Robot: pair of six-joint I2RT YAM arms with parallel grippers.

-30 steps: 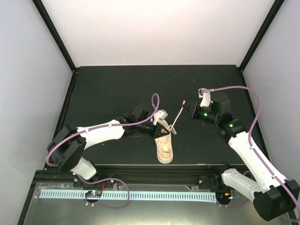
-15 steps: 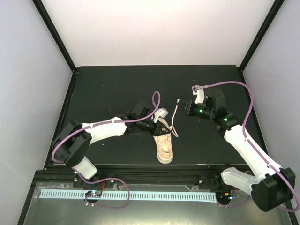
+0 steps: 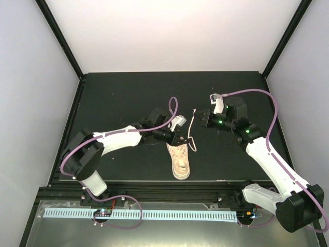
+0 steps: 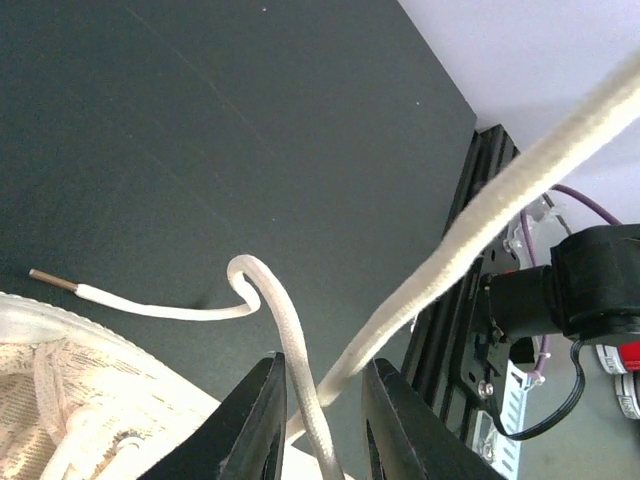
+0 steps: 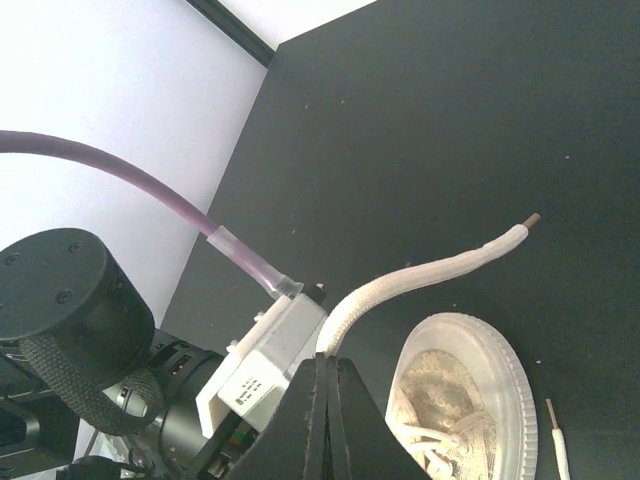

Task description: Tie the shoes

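Overhead view: the small beige-pink low-top sneaker [image 3: 180, 160] lies on the black counter [image 3: 118, 98] near its front edge, between my two arms. Compared with a second ago, the right arm has swung inward toward the shoe, so the thin off-white lace [image 3: 190, 128] it carries now hangs in a slack curve instead of a straight diagonal. The left wrist has stayed at the sneaker's far, laced end. The left arm lies low, its forearm pointing right from a folded elbow, with the left fingers [image 3: 176, 139] at the sneaker's far end. The right arm reaches up and leftward from its base, its wrist turned toward the shoe and the right fingers [image 3: 202, 119] well clear of it. Left wrist view: the left fingers [image 4: 262, 425] have parted and stand apart. One strand of lace [image 4: 262, 285] loops down through the gap, its metal-tipped end resting on the counter. A second strand crosses close to the lens, and I cannot tell where it leads. The sneaker's mesh [image 4: 50, 400] sits at lower left. I read this as a release before a fresh grip. Right wrist view: the right fingers [image 5: 315, 420] are pressed together and clamped on the lace [image 5: 430, 272], whose tipped end arcs free above the counter, with the sneaker [image 5: 470, 370] just beyond. I see no knot or bow, so I judge the tying barely begun.
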